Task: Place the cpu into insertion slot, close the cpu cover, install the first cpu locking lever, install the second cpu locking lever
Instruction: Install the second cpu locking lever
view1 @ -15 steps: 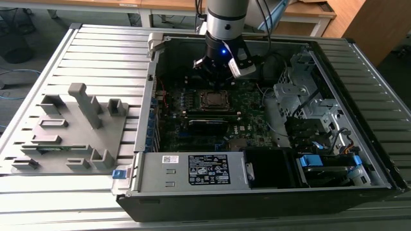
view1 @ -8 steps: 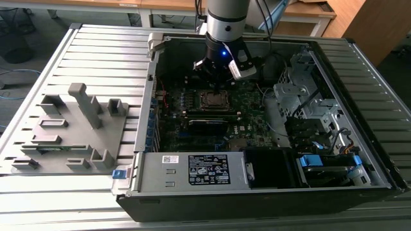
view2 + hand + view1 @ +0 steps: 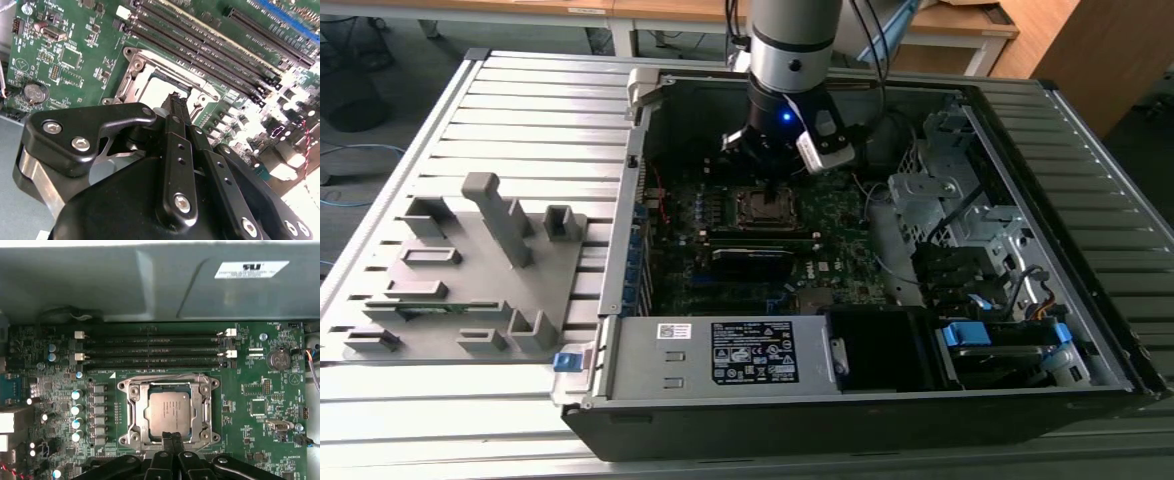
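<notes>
The gripper [image 3: 170,439] hung over the motherboard [image 3: 250,405] inside the open computer case [image 3: 1067,120], its black fingers [image 3: 176,125] pressed together with no gap and nothing between them. In the first wrist view the fingertips sat at the edge of the insertion slot [image 3: 131,412] farthest from the memory slots [image 3: 150,352], just over the socket's silver rim. The cpu [image 3: 167,412] lay flat and square inside the slot, its dull grey top fully exposed. The cpu cover [image 3: 170,386] appeared as a silver frame around the chip; whether it was fully down could not be told. The locking levers could not be made out. A coin cell battery [image 3: 278,360] sat on the board beyond the far end of the memory slots from the row of capacitors [image 3: 76,410]. In the exterior view the arm [image 3: 791,50] came down into the case above the socket [image 3: 763,207], and a grey fixture plate [image 3: 454,270] lay on the slatted table [image 3: 520,90] to the exterior view's left of the case.
</notes>
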`<action>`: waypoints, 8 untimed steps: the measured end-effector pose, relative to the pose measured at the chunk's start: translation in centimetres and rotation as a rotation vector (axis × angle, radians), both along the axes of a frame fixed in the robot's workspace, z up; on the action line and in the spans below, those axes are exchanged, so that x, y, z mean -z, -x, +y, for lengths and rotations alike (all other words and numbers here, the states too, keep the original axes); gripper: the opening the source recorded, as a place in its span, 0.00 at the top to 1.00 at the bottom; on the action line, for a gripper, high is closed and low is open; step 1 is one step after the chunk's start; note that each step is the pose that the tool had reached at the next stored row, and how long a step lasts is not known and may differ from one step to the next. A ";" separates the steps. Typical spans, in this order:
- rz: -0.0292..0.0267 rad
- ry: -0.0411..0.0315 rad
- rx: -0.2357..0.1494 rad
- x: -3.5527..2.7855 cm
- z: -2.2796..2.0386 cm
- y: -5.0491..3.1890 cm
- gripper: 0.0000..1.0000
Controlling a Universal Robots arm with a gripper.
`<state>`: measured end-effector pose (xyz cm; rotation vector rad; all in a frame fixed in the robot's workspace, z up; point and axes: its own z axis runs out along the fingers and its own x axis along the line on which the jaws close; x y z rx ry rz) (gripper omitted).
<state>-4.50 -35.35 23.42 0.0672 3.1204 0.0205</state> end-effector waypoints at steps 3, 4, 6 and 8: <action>0.0000 0.0002 0.000 0.00 -0.31 0.00 0.89; 0.0000 0.0003 0.000 0.00 -0.41 0.00 0.89; 0.0000 0.0008 0.000 0.00 -0.63 0.00 0.89; 0.0000 0.0034 0.000 0.00 -0.79 0.00 0.89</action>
